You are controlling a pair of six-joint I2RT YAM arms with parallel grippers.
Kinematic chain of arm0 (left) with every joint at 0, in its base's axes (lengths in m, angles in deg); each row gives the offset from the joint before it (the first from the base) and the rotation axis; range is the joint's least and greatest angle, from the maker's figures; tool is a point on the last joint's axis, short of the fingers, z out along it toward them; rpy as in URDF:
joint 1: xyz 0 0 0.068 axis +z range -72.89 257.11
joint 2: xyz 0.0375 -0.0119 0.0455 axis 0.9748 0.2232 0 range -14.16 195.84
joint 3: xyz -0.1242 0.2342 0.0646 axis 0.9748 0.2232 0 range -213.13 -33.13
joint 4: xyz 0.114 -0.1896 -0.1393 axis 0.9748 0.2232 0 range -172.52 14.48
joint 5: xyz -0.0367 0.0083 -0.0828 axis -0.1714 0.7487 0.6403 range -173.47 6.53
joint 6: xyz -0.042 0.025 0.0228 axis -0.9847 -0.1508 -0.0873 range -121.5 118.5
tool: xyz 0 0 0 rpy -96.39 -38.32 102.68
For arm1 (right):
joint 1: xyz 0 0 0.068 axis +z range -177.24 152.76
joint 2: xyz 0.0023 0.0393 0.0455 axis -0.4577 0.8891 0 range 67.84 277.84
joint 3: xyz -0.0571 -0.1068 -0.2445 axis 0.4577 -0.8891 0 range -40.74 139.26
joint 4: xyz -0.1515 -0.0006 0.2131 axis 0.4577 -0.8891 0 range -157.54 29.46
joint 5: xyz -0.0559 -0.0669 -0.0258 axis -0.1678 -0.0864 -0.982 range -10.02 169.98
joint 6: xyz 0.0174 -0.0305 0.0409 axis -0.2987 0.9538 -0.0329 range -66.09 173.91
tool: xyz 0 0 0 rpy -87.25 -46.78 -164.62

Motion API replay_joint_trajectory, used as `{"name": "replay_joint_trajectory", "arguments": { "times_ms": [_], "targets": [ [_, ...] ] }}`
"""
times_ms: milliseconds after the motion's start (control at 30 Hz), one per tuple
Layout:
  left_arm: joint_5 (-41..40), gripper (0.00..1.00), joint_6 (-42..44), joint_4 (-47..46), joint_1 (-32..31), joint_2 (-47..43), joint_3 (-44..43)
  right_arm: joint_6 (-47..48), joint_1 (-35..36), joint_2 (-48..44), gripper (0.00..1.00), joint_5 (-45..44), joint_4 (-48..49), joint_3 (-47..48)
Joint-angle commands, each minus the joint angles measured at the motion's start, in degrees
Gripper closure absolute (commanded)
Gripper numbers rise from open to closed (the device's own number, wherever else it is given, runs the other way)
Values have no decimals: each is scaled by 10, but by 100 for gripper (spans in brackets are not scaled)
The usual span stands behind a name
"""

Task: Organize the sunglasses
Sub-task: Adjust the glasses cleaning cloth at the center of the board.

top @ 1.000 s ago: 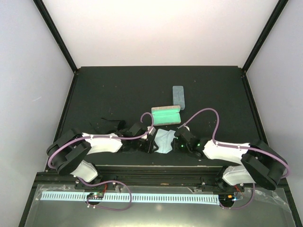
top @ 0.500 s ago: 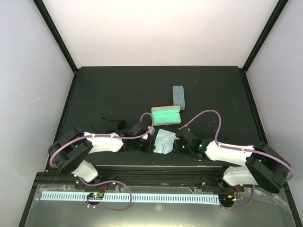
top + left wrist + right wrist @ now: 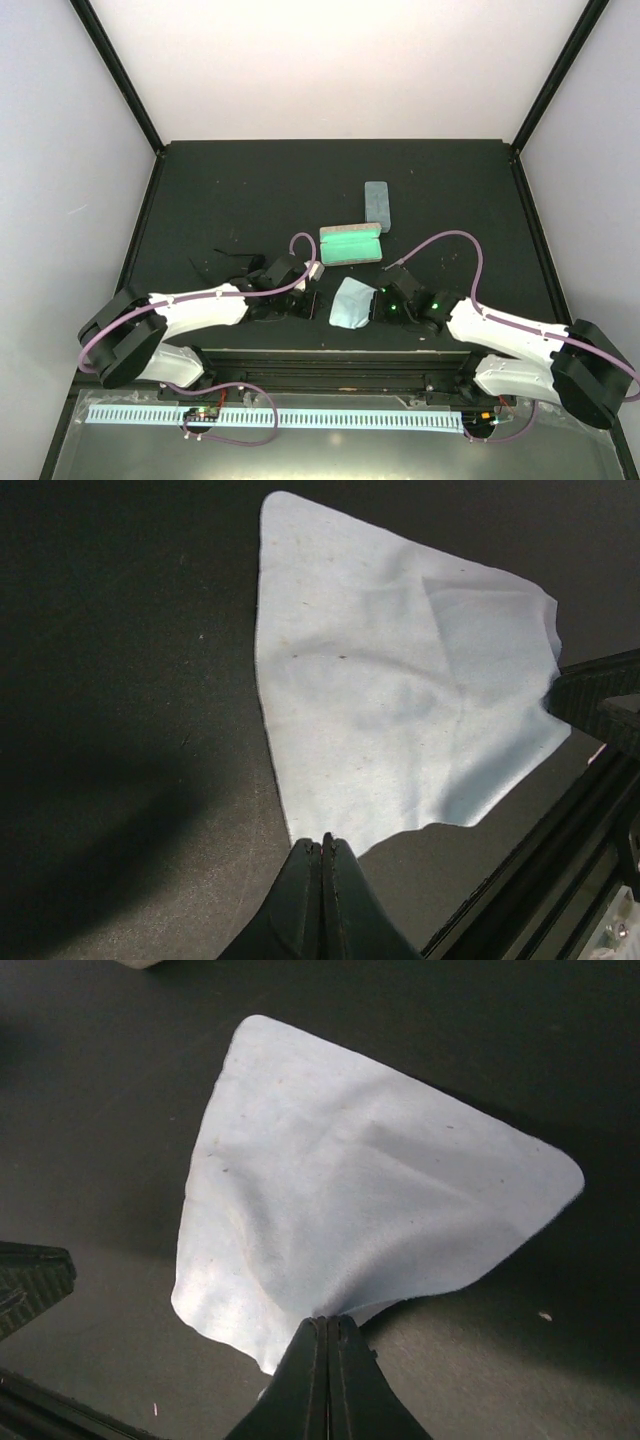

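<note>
A light blue cloth is between my two grippers near the table's front edge. My left gripper is shut beside the cloth's near corner, with the left gripper showing its jaws pressed together. The right gripper is shut on the opposite edge of the cloth, its jaws likewise closed at the right gripper. Black sunglasses lie faintly visible on the dark mat behind the left arm.
An open case with a green lining lies just behind the cloth. A closed blue-grey case rests farther back. The table's front rail runs close under both grippers.
Both grippers have shut, only the right one on the cloth. The arms rose a little, and the crumpled cloth now is flatter between them.
</note>
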State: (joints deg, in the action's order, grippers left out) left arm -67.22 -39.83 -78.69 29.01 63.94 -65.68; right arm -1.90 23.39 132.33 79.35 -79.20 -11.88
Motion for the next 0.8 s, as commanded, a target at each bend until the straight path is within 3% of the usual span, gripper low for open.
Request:
{"name": "replay_joint_trajectory", "arguments": {
  "times_ms": [0,100,167,433,767],
  "targets": [
    [-9,98,9,15,-3,-2,-13,-31,-1,1,93,-31,-58,19],
    [4,97,10,4,-3,7,-13,-20,0,16,72,-75,-84,28],
    [11,95,9,-2,-3,11,-14,-3,0,21,65,-83,-77,27],
    [55,87,18,-34,-3,32,-21,34,0,27,63,-82,-71,23],
    [94,86,21,-76,-3,90,-47,62,-1,110,66,-104,-40,51]
  ]
}}
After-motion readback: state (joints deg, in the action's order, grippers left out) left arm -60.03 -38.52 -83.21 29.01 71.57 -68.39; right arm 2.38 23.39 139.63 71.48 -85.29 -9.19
